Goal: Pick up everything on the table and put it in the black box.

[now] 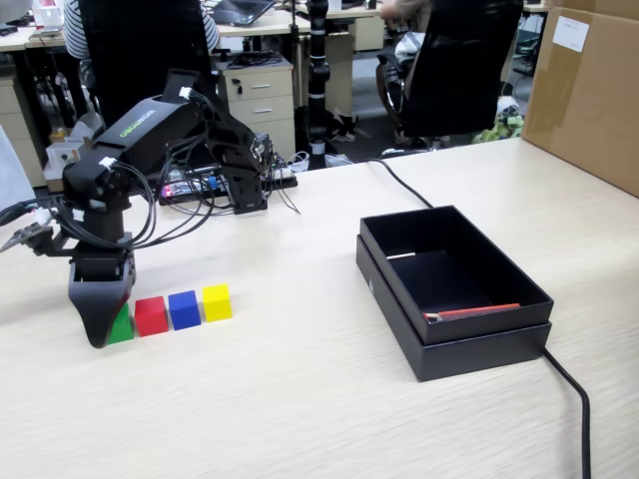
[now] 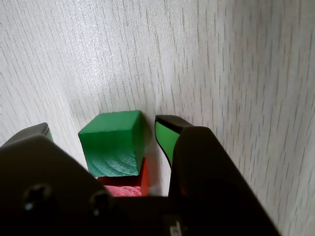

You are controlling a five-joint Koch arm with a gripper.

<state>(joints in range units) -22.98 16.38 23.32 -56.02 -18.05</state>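
Four small cubes stand in a row on the pale wood table (image 1: 300, 399): green (image 1: 123, 327), red (image 1: 151, 315), blue (image 1: 184, 309), yellow (image 1: 217, 301). My gripper (image 1: 100, 329) points straight down at the row's left end, partly hiding the green cube. In the wrist view the gripper (image 2: 106, 130) is open, with the green cube (image 2: 113, 145) between its jaws and a gap on each side. The red cube (image 2: 133, 184) touches the green one just behind it. The black box (image 1: 479, 349) sits apart at the right, with a red strip (image 1: 474, 311) inside.
A thick black cable (image 1: 571, 399) runs over the table behind and beside the box. A brown carton (image 1: 589, 90) stands at the back right. The arm's base and loose wires (image 1: 245, 185) are at the back left. Office chairs and desks lie beyond the table.
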